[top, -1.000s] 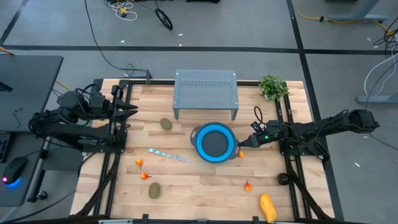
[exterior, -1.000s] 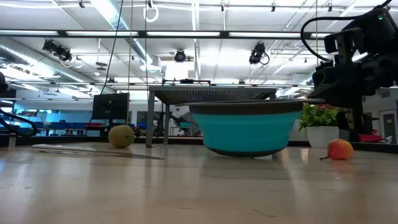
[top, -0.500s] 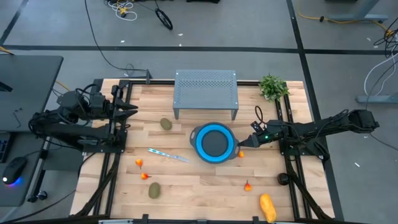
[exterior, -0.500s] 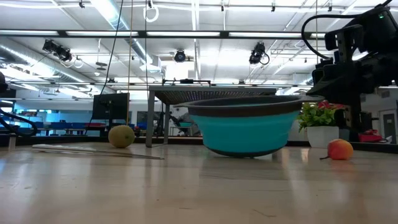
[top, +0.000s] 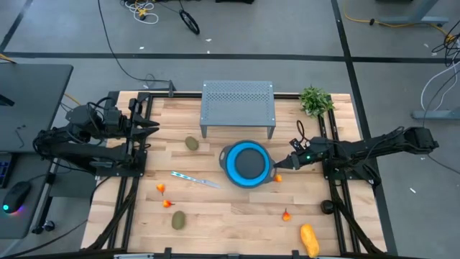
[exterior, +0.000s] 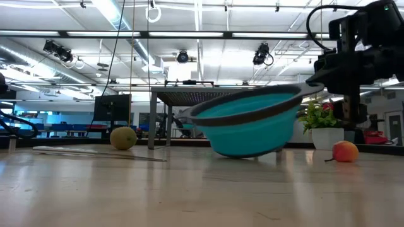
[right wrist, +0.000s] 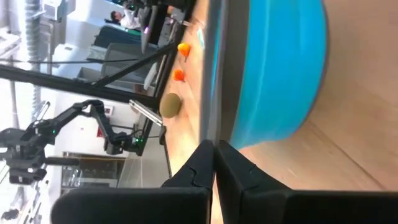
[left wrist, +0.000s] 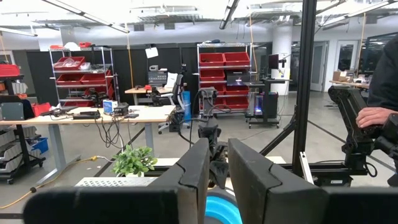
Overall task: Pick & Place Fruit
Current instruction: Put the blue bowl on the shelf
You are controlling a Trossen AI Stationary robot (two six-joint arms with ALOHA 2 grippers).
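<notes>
The right jaws (top: pixel 283 166) are pinched shut on the rim of the blue bowl (top: pixel 246 163), and in the low view the bowl (exterior: pixel 247 128) sits tilted, its held side lifted off the desk (top: pixel 215 208) and the far side down. The left jaws (top: pixel 155 126) hang over the desk's left edge, a narrow gap between the fingers (left wrist: pixel 194 177) and nothing in them. A red fruit (top: pixel 277 178) lies just beside the bowl under the right arm; whether it touches the bowl cannot be told. Another red one (top: pixel 287 214) lies nearer the front, two more (top: pixel 164 196) at front left. One kiwi (top: pixel 192 143) lies left of the bowl by the rack (top: pixel 238 106), the other (top: pixel 177 219) at front left. The yellow fruit (top: pixel 309 239) lies at the front right corner, near the desk's front edge. The knife (top: pixel 194 179) lies left of the bowl, the plant (top: pixel 315 101) at the back right. In the left wrist view a person's hand (left wrist: pixel 377 116) shows at the edge, the rest cut off.
</notes>
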